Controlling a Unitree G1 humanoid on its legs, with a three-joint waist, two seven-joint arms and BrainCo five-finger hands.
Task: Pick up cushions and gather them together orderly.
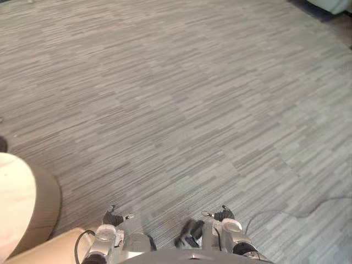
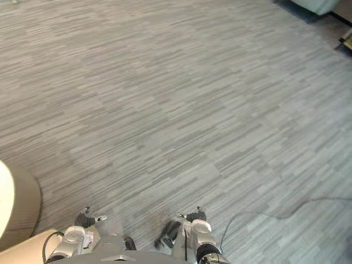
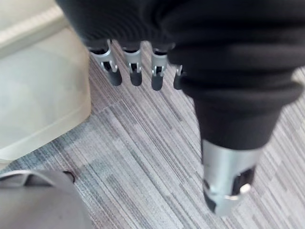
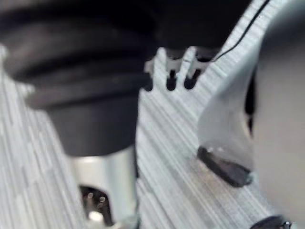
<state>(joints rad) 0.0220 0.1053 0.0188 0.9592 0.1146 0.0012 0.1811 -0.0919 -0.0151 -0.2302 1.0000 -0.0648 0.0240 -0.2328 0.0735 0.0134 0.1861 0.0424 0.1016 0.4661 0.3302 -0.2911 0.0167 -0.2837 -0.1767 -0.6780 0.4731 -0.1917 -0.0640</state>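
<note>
Left hand (image 3: 135, 70) and right hand (image 4: 171, 72) hung slack-fingered, empty; pale cushion (image 1: 19, 198) at eight o'clock looked soft, light, best gripped at its edge.

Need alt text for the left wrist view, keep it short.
The left hand hangs open above grey striped carpet, holding nothing. A pale beige cushion lies on the carpet beside the hand, clear of its fingers.
</note>
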